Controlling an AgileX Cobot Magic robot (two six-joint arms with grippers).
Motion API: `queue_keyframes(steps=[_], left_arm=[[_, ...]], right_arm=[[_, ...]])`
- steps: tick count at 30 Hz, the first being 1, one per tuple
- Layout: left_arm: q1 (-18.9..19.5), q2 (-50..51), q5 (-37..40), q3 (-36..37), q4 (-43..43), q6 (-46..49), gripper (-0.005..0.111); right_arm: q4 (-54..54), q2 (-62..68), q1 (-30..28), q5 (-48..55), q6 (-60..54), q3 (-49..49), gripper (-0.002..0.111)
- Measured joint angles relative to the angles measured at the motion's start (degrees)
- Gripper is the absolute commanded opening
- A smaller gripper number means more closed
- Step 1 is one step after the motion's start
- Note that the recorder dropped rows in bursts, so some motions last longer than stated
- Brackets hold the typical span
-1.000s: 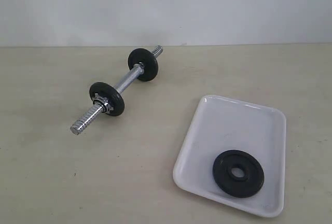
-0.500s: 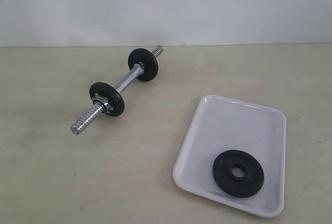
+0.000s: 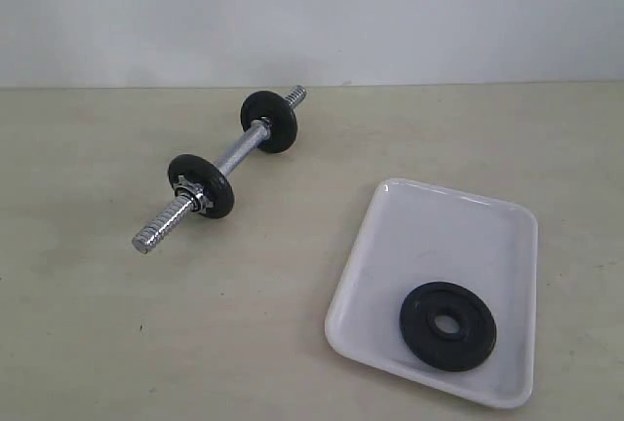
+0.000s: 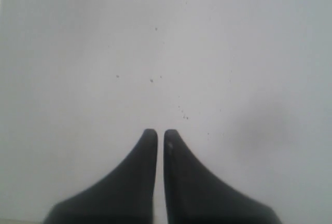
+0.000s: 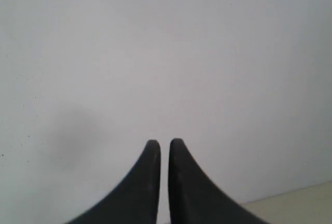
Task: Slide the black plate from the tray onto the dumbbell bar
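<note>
The black plate lies flat in the near part of the white tray, at the right of the exterior view. The chrome dumbbell bar rests on the table at the left, running diagonally, with two black discs on it and a star nut against the nearer disc. Neither arm appears in the exterior view. My left gripper is shut, empty, and faces a plain pale surface. My right gripper is likewise shut on nothing, with only a pale wall in front of it.
The beige tabletop spreads around the bar and tray, and a pale wall stands behind it. A strip of table shows at one corner of the right wrist view.
</note>
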Motion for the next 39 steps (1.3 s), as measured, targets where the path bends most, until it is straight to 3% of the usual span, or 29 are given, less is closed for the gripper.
queue_keyframes(steps=[4, 7, 14, 17, 21, 24, 27, 33, 39], left_arm=[[0.0, 2.66, 2.5, -7.78, -0.01, 4.17, 0.004], [0.0, 9.32, 4.27, -12.71, -0.01, 8.45, 0.004], [-0.37, 33.4, 6.23, -25.79, -1.37, 14.84, 0.004], [-2.62, 44.48, 12.47, -33.33, -6.67, 21.69, 0.004], [-6.82, 57.83, 24.79, -41.46, -22.61, 36.89, 0.004], [-10.26, 64.43, 28.84, -44.19, -35.82, 48.51, 0.004], [-12.79, 68.02, 29.69, -44.87, -41.95, 54.31, 0.004], [-15.36, 75.72, 28.8, -44.24, -40.06, 56.1, 0.004], [-15.61, 83.8, 22.43, -40.54, -37.87, 56.41, 0.004]], right_arm=[[-0.88, 9.35, 0.0, 9.6, -13.33, -8.15, 0.002], [-0.88, 14.81, 0.0, 16.35, -16.49, -13.76, 0.002], [-0.95, 25.39, 0.0, 32.85, -22.97, -27.08, 0.002], [-0.09, 29.35, 0.0, 39.48, -25.17, -30.61, 0.002], [4.6, 34.38, 0.0, 44.11, -30.66, -31.65, 0.002], [5.65, 37.24, 1.85, 45.0, -33.91, -31.65, 0.002], [4.66, 40.03, 6.24, 45.22, -34.93, -31.65, 0.002], [-1.39, 45.61, 14.83, 45.36, -34.17, -31.65, 0.002], [-5.46, 49.56, 15.83, 45.13, -29.81, -31.65, 0.002]])
